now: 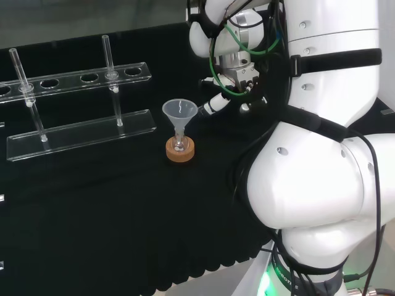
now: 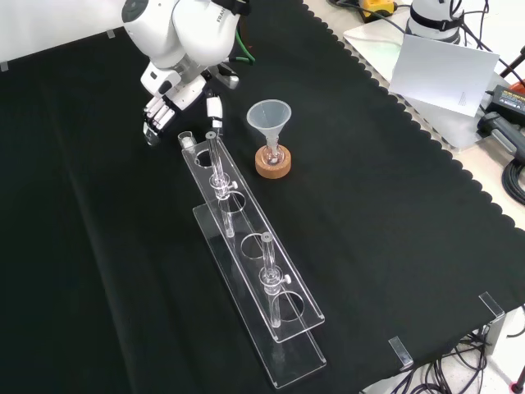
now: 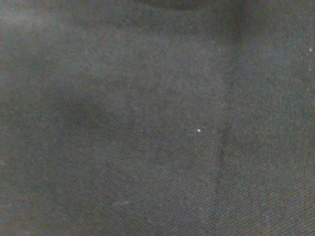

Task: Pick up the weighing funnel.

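The robot hand [image 2: 158, 111], open, hangs low over the black-clothed desk [image 2: 394, 246] just beside the clear tube rack's [image 2: 242, 223] far end, the funnel [image 2: 269, 119] on its cork ring [image 2: 272, 167] near, to the front view's right.

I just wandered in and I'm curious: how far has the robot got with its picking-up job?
Nothing looks finished yet. In hand: the hand is down close to the black cloth, beside the end of the clear rack. It has not grasped anything yet. The big funnel stands apart on its cork ring. Left: a plain grasp and a lift off the cloth.
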Robot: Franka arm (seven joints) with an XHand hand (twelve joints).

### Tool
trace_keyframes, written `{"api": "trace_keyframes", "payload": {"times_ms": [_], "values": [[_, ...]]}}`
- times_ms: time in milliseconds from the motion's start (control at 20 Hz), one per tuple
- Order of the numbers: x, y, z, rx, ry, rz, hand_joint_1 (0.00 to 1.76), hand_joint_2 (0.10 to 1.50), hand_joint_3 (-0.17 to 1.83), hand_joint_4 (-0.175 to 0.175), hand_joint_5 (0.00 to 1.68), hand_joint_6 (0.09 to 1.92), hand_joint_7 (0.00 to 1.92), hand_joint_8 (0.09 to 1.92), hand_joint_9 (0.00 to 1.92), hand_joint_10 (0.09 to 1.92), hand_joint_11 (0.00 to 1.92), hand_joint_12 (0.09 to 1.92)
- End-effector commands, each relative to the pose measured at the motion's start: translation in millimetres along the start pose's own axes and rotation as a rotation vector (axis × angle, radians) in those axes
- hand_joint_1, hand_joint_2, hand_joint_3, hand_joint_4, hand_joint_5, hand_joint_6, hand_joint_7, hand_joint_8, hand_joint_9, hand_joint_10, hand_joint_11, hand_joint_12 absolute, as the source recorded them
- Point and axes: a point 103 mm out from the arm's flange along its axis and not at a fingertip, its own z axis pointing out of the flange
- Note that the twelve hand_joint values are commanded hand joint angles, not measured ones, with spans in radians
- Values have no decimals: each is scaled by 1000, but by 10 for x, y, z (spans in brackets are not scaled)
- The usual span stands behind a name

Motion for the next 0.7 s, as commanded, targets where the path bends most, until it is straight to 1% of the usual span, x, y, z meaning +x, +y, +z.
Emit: {"api": "trace_keyframes", "payload": {"times_ms": [50, 200, 500, 700], "values": [[-21, 8, 33, 6, 2, 4, 429, 741, 3, 39, 87, 87, 174, 285, 31, 645, 0, 1149], [-17, 19, 46, 4, 10, -1, 438, 746, 5, 42, 120, 87, 220, 313, 55, 660, 0, 1177], [1, 28, 50, -32, 25, -2, 463, 761, 12, 63, 239, 87, 361, 373, 107, 662, 0, 1214], [12, 37, 40, -47, 20, 3, 488, 774, 18, 72, 387, 87, 533, 413, 196, 639, 0, 1263]]}}
